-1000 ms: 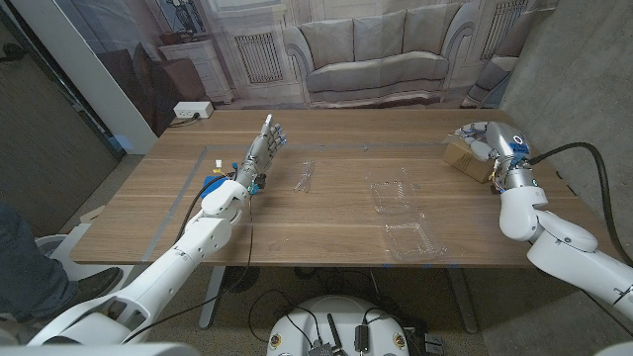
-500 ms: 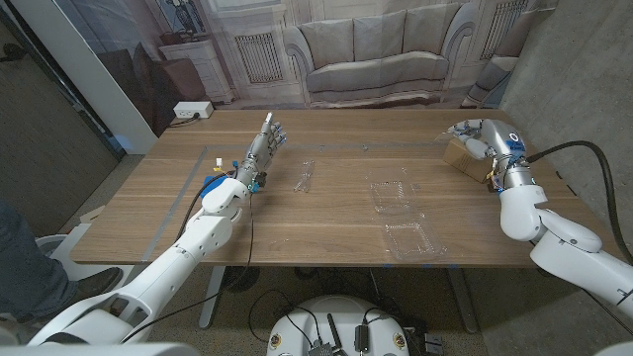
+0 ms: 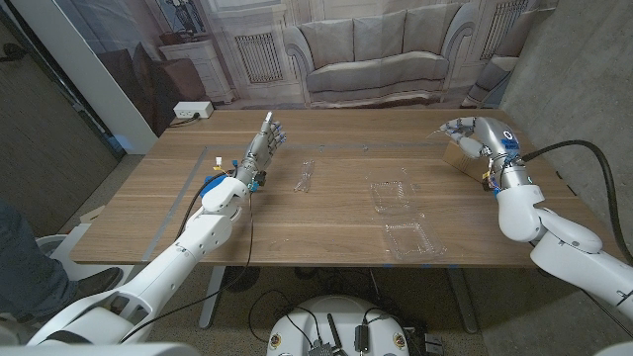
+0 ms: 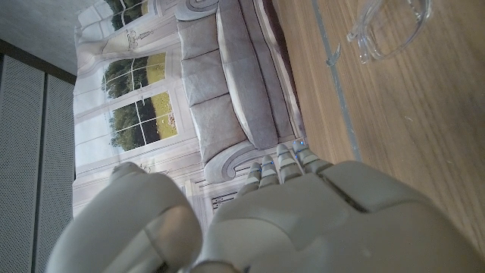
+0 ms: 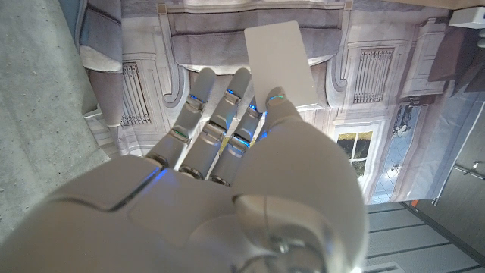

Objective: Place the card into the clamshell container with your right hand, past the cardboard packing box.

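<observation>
Head view, cardboard packing box (image 3: pixel 461 157) under right hand (image 3: pixel 473 133)

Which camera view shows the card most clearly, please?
The right wrist view: the white card stands out above the fingers of the right hand, which pinches it. In the head view it is only a small pale sliver at that hand.

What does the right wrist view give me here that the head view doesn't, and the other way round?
Right wrist view: the white card stands out plainly, pinched in the right hand. Head view: the open clamshell container on the table, the cardboard packing box under the right hand, the small clear piece, and the left hand, holding nothing. Both show the right hand and the sofa backdrop.
</observation>
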Controlling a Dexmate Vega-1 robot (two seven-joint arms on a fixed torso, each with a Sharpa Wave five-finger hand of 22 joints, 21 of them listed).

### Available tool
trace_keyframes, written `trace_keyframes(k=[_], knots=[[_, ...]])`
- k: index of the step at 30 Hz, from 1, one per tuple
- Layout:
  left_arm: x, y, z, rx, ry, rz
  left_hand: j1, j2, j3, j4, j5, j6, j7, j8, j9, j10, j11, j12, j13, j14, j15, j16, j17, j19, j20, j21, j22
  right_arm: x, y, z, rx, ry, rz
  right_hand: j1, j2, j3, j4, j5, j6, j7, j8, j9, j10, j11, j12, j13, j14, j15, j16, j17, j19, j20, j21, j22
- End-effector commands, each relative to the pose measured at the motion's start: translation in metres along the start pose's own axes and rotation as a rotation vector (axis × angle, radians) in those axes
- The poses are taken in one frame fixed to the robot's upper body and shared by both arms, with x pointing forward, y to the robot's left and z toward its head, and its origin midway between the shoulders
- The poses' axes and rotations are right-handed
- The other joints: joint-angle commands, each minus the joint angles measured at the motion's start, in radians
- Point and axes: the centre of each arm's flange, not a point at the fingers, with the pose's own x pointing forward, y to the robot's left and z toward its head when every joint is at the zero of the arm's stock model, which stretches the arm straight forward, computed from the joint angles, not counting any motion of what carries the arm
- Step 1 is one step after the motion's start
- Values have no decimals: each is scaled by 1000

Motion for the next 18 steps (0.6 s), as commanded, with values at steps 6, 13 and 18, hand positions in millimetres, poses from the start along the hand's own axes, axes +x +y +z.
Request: trace_keyframes(k=[6,13,18], knots=[[-2,4,2,-18,1,-5,1,4,-7,-1,0,5,4,-4,4,-1,-4,-2,3,-6,1,2,2,9,-16,-7,6,-7,-1,16,56,-68,19,10,1,1,9,4,4,-7,5,4,1,-2,9,3,0,-71,3,4,-1,-168,6,5],[-3,5,1,-14,8,-1,1,5,-8,-1,0,6,3,-4,4,-2,-2,-2,3,-6,1,2,2,10,-16,-8,6,-10,-1,26,57,-105,28,10,2,1,11,4,5,-7,5,4,1,-2,9,2,0,-72,3,5,-1,-168,7,4],[-3,5,1,-11,8,1,1,5,-9,-1,0,5,3,-4,4,-2,-2,-2,3,-7,1,2,2,10,-16,-10,6,-12,0,31,61,-120,35,10,2,0,12,4,6,-7,5,4,2,-2,9,2,1,-72,3,6,0,-168,7,4]])
